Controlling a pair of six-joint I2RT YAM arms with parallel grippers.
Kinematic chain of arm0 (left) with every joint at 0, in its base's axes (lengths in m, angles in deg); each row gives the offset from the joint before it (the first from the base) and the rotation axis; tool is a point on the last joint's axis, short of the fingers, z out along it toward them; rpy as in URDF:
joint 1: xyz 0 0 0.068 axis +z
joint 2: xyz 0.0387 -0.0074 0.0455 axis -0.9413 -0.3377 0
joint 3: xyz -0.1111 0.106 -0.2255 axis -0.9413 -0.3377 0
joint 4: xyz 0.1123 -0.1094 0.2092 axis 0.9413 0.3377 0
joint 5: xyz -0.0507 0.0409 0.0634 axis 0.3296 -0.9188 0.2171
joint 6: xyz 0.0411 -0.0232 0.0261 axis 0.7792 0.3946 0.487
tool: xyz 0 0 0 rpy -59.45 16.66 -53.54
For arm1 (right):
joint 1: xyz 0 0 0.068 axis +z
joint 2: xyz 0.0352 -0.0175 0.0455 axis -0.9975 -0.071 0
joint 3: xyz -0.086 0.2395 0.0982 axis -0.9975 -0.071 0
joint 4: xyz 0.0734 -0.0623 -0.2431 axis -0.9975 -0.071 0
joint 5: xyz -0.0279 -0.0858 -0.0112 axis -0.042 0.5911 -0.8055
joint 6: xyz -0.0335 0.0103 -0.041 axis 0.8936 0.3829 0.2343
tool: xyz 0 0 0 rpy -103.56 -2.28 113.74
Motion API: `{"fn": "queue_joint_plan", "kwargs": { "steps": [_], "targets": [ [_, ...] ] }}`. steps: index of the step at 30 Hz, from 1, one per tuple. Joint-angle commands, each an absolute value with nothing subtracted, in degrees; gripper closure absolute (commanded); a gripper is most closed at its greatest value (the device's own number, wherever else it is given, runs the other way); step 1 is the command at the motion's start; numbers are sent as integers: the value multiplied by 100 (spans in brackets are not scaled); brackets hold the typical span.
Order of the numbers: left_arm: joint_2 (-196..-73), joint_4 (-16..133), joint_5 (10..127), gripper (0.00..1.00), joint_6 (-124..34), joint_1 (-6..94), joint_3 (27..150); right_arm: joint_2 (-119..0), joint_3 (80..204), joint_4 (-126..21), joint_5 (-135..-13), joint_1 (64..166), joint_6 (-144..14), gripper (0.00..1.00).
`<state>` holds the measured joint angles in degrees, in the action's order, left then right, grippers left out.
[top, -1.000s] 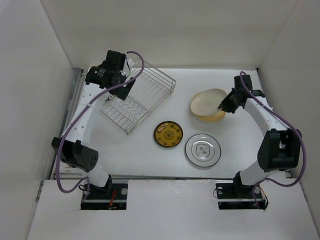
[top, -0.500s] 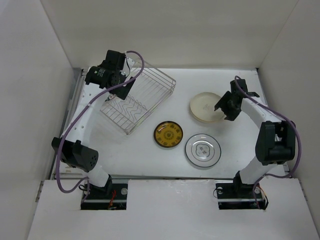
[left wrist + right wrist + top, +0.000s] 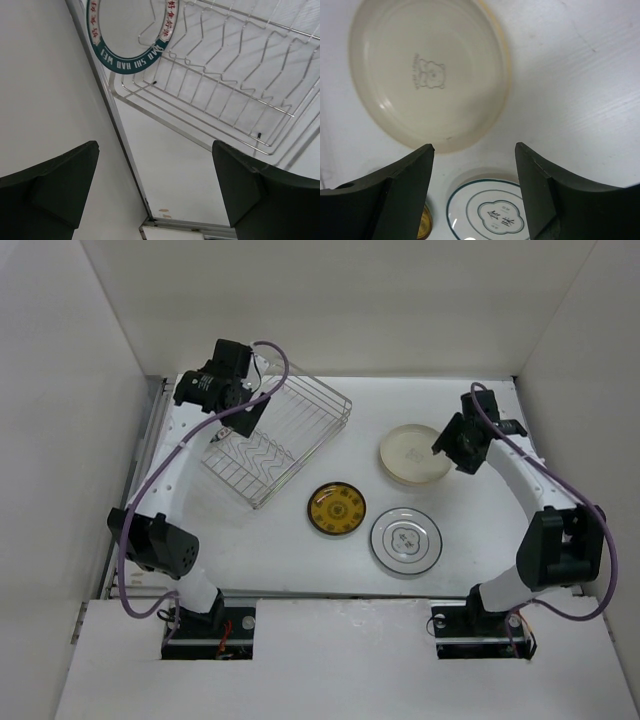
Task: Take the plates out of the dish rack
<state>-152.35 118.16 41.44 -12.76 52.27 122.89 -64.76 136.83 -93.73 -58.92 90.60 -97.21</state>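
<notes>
The silver wire dish rack [image 3: 285, 435] stands at the back left, seen close in the left wrist view [image 3: 235, 85]. A white plate with a teal lettered rim [image 3: 131, 56] stands in its left end. My left gripper [image 3: 155, 150] hangs open above that end [image 3: 240, 418], touching nothing. A cream plate [image 3: 415, 454] lies face-up on the table [image 3: 427, 75]. My right gripper [image 3: 474, 147] is open just beside its right edge [image 3: 452, 447], holding nothing. A yellow patterned plate [image 3: 337, 509] and a white plate with teal rings [image 3: 406, 541] lie flat in front.
The table's left edge rail [image 3: 127, 150] runs right under my left gripper, with the white side wall [image 3: 45, 90] close beside it. The white ringed plate [image 3: 492, 215] shows below my right fingers.
My right gripper has opened and let go of the cream plate, which was tilted and now lies flat. The right arm has drawn back slightly. The left arm has hardly moved.
</notes>
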Motion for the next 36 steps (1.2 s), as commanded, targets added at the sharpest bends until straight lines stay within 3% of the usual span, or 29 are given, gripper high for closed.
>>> {"fn": "queue_joint_plan", "kwargs": {
  "steps": [1, 5, 10, 15, 17, 21, 22, 27, 36],
  "targets": [
    [-15287, 11326, 3924, 7, -1088, 5444, 12491, -6735, 14304, -9367, -6038, 9348, -9486, 29],
    [-15875, 11263, 3697, 29, -903, 5743, 12982, -6921, 14771, -9446, -5924, 9761, -9433, 29],
    [-17077, 11571, 3854, 29, -956, 6296, 14238, -6921, 15008, -9446, -5924, 10262, -9433, 29],
    [-17660, 11395, 3960, 28, -648, 6429, 14451, -6921, 15009, -9446, -5924, 10526, -9433, 29],
    [-18071, 11386, 3767, 33, -648, 6490, 14783, -6921, 14956, -9446, -5924, 10527, -9433, 29],
    [-18609, 11510, 3477, 49, -709, 6604, 15155, -6921, 14903, -9446, -5924, 10579, -9433, 29],
    [-18610, 11457, 3476, 63, -710, 6605, 15155, -6921, 14903, -9446, -5924, 10579, -9433, 29],
    [-18462, 11510, 3651, 100, -894, 6666, 14944, -6868, 14956, -9446, -5924, 10579, -9433, 29],
    [-17477, 11299, 3826, 100, -1009, 6666, 14627, -6806, 15061, -9552, -5976, 10641, -9433, 29]
  ]
}}
